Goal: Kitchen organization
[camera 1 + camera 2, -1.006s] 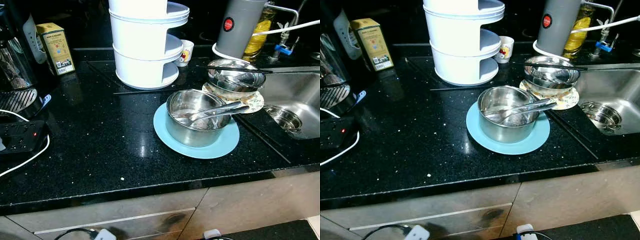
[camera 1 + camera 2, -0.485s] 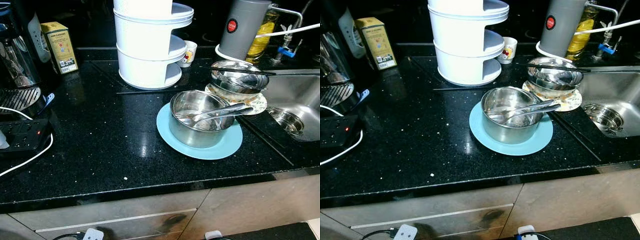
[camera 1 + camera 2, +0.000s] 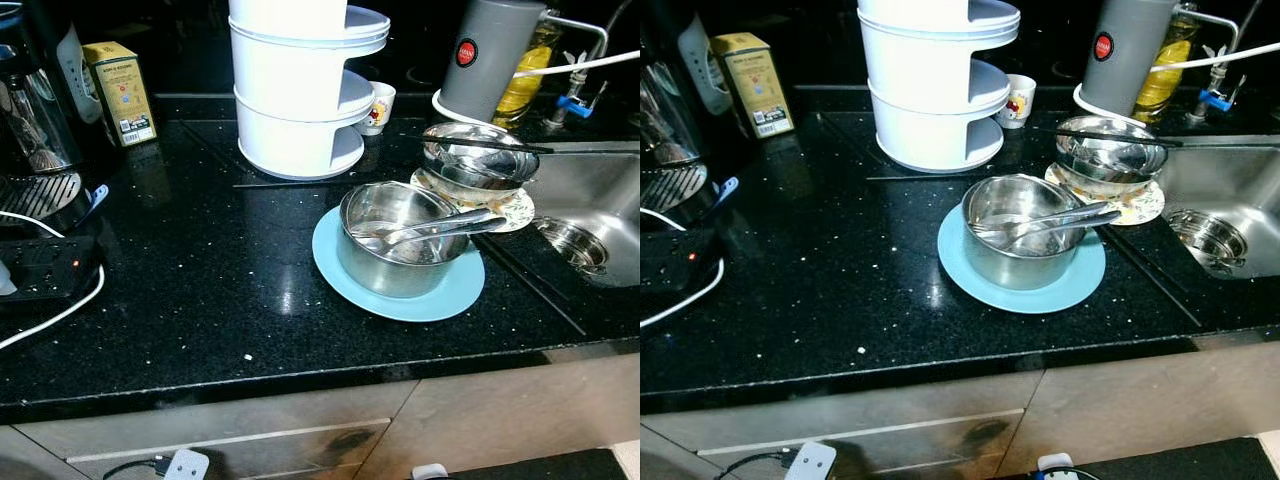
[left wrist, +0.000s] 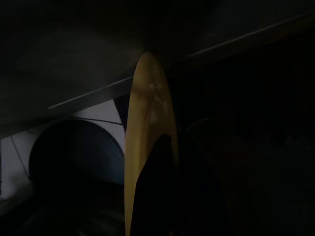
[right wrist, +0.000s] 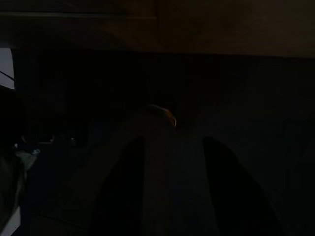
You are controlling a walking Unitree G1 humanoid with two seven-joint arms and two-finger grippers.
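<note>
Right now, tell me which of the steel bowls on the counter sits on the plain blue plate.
The nearer steel bowl, with utensils lying across it, sits on the blue plate. The other bowl, nearer the sink, rests on a patterned plate.

Head stereo pair above countertop (image 3: 200, 270) (downward)

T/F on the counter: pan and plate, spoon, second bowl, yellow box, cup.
1. The steel pan sits on the light blue plate. True.
2. The pan is empty. False: a metal spoon lies in it, its handle across the rim.
3. The smaller steel bowl sits inside the sink. False: it rests on a patterned plate on the counter.
4. The yellow box stands on the robot's left. True.
5. The small cup is beside the white tiered container. True.
</note>
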